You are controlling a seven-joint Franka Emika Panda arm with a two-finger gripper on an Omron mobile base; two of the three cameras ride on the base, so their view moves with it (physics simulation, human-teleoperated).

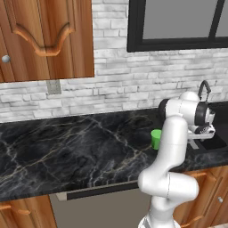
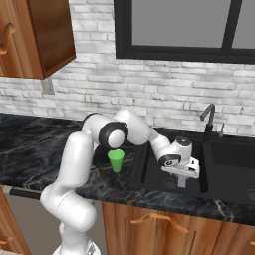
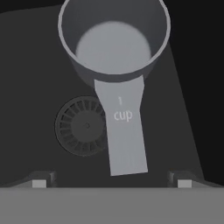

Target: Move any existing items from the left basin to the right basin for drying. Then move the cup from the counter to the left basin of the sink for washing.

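- One counter (image 1: pixel 67 147), black marble-look, with one sink (image 2: pixel 149 172) set into it.
- One gripper (image 2: pixel 182 180) hangs low in the left basin, jaws wide apart, holding nothing.
- One grey measuring scoop (image 3: pixel 114 48) lies below it; likely light and stiff, best pinched across its flat handle.
- One green cup (image 2: pixel 116 160) stands beside the sink; probably light, slippery.

The counter (image 1: pixel 67 142) looks like polished black marble with pale veins. The cup (image 2: pixel 116 160) looks like smooth, matt green plastic. The measuring cup (image 3: pixel 114 57), at 12 o'clock from the ribbed drain (image 3: pixel 81 126), is matt grey.
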